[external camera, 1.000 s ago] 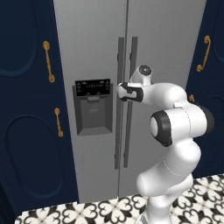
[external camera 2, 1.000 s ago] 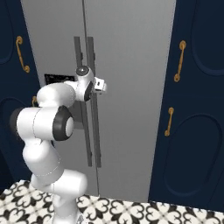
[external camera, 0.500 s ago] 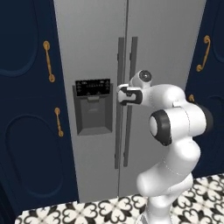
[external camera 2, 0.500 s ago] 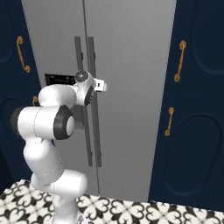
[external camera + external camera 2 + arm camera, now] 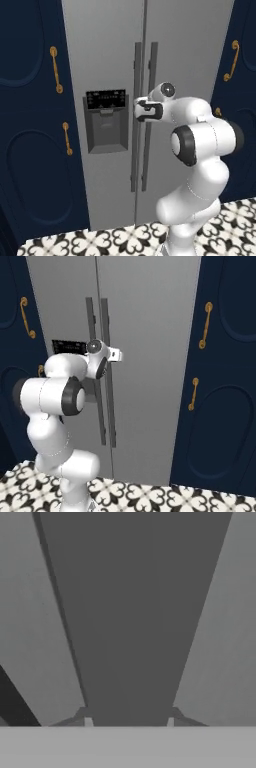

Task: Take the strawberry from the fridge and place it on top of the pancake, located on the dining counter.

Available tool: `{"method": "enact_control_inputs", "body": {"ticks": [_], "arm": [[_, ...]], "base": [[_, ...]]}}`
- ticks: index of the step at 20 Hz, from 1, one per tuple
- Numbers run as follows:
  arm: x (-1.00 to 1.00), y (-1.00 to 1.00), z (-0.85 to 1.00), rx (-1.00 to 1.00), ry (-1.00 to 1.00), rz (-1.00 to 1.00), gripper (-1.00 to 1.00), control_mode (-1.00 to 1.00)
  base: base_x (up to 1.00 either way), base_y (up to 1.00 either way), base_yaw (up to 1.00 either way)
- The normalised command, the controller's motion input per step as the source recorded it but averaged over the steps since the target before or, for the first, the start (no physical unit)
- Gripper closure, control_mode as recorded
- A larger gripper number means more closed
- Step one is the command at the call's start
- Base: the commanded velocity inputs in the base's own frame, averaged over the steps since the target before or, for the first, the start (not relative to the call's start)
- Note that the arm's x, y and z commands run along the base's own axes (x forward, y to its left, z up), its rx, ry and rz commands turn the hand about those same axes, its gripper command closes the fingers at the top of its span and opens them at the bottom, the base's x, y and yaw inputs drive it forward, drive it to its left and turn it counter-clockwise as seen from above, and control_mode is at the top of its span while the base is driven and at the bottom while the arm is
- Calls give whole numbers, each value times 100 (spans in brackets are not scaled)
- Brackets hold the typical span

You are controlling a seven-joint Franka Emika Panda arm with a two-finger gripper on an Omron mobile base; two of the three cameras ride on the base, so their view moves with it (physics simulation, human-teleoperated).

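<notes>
Fridge (image 5: 105, 60): smooth matte light-grey doors, shut. Gripper (image 5: 129, 719) clamped narrow on a dark flat bar handle (image 5: 132, 612), which runs toward 12 o'clock. Black dispenser panel (image 5: 106, 99) at arm's 9 o'clock; its lettering is unreadable.

The fridge (image 5: 105, 45) looks like smooth matt grey metal, its dispenser panel (image 5: 105, 99) glossy black plastic.

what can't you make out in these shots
- Fridge inside: both doors shut in the base views, so the shelves are hidden.
- Which bar handle the gripper is shut on: in the left base view the hand covers the contact.
- Dispenser panel markings: too small to read.
- Fridge top: cut off by the upper edge of both base views.
</notes>
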Motion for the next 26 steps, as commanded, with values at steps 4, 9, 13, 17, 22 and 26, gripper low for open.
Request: {"method": "enact_control_inputs", "body": {"ticks": [4,9,13,17,22,26], "arm": [[-100,-32,10,0,0,0,100,-100],[-100,-49,21,0,0,0,100,-100],[-100,-51,29,0,0,0,100,-100],[-91,-37,5,0,1,0,-100,-100],[-27,1,-10,-6,2,0,-100,-100],[-100,0,34,-3,-9,1,-100,-100]], "base": [[0,0,0],[0,0,0],[0,0,0],[0,0,0],[0,0,0],[0,0,0]]}}
